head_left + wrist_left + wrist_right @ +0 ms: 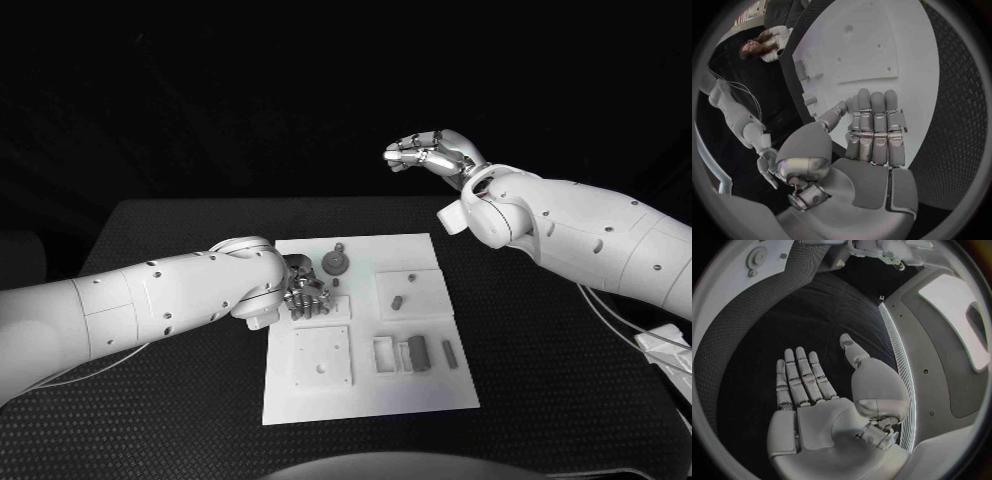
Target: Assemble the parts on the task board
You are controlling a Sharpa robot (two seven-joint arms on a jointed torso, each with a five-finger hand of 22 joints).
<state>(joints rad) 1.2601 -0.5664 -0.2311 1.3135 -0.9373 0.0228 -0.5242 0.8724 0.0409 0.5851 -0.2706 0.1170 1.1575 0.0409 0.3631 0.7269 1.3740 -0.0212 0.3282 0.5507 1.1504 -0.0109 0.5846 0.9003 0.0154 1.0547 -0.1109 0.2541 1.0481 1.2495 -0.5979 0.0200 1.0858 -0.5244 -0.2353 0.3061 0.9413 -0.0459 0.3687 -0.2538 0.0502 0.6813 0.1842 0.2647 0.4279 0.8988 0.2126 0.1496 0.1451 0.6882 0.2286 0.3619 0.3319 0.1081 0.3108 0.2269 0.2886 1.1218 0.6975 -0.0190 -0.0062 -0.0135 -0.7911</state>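
Note:
The white task board (368, 400) lies in the middle of the black table. On it are a round grey part (335, 263) near the far edge, a small grey block (394, 298), and two grey bars (418, 352) beside a white frame (385, 353). My left hand (306, 292) hovers low over the board's left side, next to the round part. Its fingers (873, 130) are bent and side by side, holding nothing, with the board (873, 45) beyond them. My right hand (433, 155) is raised high behind the board; its fingers (801, 375) are spread and empty.
A square white plate (320, 357) with small holes sits on the board's near left. Black mat (548, 380) surrounds the board on every side. My right forearm (591, 235) reaches over the table's right side.

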